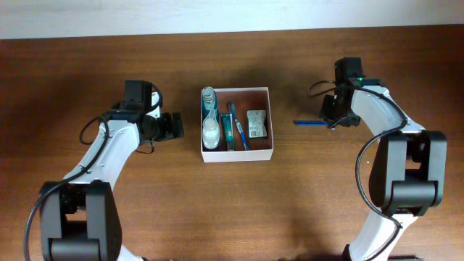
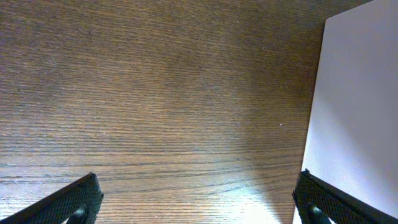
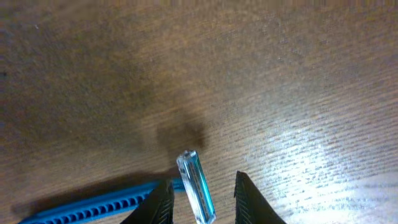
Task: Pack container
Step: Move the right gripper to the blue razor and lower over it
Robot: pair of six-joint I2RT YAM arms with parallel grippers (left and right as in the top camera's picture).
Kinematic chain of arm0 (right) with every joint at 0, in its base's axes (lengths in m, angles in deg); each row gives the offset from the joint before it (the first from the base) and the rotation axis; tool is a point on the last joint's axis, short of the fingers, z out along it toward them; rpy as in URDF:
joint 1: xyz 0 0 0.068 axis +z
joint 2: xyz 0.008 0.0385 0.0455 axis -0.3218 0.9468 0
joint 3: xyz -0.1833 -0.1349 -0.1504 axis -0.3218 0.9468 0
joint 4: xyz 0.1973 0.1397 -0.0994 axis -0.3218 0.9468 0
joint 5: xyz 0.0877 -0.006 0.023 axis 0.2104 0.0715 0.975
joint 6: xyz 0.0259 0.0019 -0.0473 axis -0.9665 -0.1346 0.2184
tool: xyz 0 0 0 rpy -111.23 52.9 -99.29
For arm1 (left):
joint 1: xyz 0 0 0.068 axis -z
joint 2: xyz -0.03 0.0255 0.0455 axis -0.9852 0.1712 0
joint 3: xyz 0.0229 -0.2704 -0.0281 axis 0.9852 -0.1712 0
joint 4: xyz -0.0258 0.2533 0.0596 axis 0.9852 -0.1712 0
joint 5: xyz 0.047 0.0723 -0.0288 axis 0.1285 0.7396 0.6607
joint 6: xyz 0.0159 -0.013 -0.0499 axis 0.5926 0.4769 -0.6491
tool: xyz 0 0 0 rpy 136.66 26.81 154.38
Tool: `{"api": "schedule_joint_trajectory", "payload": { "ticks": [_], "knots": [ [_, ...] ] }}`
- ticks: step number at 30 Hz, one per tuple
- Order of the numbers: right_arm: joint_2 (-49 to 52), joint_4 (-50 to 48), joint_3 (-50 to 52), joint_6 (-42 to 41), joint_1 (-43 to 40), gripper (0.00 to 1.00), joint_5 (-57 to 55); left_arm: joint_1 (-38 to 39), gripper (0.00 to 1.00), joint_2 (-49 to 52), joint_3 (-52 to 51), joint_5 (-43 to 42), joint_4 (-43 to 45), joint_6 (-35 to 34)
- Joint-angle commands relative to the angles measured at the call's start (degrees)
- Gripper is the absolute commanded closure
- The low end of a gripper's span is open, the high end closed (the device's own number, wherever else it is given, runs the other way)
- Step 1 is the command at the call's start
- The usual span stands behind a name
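Observation:
The container (image 1: 270,123) is a square, white-walled box at the table's centre, and its outer wall (image 2: 354,112) fills the right of the left wrist view. A blue razor (image 1: 308,122) lies on the wood to its right. My right gripper (image 1: 335,122) is at the razor's head end. In the right wrist view its jaws (image 3: 203,180) stand narrow on either side of the clear razor head (image 3: 196,183), with a gap showing on the right side. My left gripper (image 1: 176,125) sits just left of the container, wide open (image 2: 199,177) over bare wood.
Inside the container lie a clear bottle (image 1: 209,119), a teal tube (image 1: 226,130), a blue toothbrush (image 1: 235,127) and a green-and-white packet (image 1: 255,124). The razor's ribbed handle (image 3: 93,204) points toward the container.

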Motion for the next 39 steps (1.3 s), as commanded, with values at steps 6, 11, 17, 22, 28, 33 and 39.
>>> {"api": "schedule_joint_trajectory", "payload": {
  "ticks": [6, 11, 17, 22, 28, 33, 39],
  "knots": [
    [1.2, -0.4, 0.6, 1.7, -0.1, 0.74, 0.4, -0.2, 0.01, -0.1, 0.3, 0.2, 0.1, -0.1],
    [1.2, 0.3, 0.6, 1.6, 0.0, 0.74, 0.4, -0.2, 0.01, -0.1, 0.3, 0.2, 0.1, -0.1],
    [1.2, 1.2, 0.6, 1.7, 0.0, 0.74, 0.4, -0.2, 0.01, -0.1, 0.3, 0.2, 0.1, -0.1],
    [1.2, 1.7, 0.6, 1.7, -0.1, 0.73, 0.4, -0.2, 0.01, -0.1, 0.3, 0.2, 0.1, -0.1],
    [1.2, 1.6, 0.6, 2.6, 0.0, 0.73, 0.6, -0.2, 0.01, -0.1, 0.3, 0.2, 0.1, -0.1],
    [1.2, 2.0, 0.6, 2.6, -0.1, 0.73, 0.6, -0.2, 0.01, -0.1, 0.4, 0.2, 0.1, -0.1],
    [1.2, 2.0, 0.6, 2.6, 0.0, 0.73, 0.8, -0.2, 0.01, -0.1, 0.3, 0.2, 0.1, -0.1]
  ]
}}
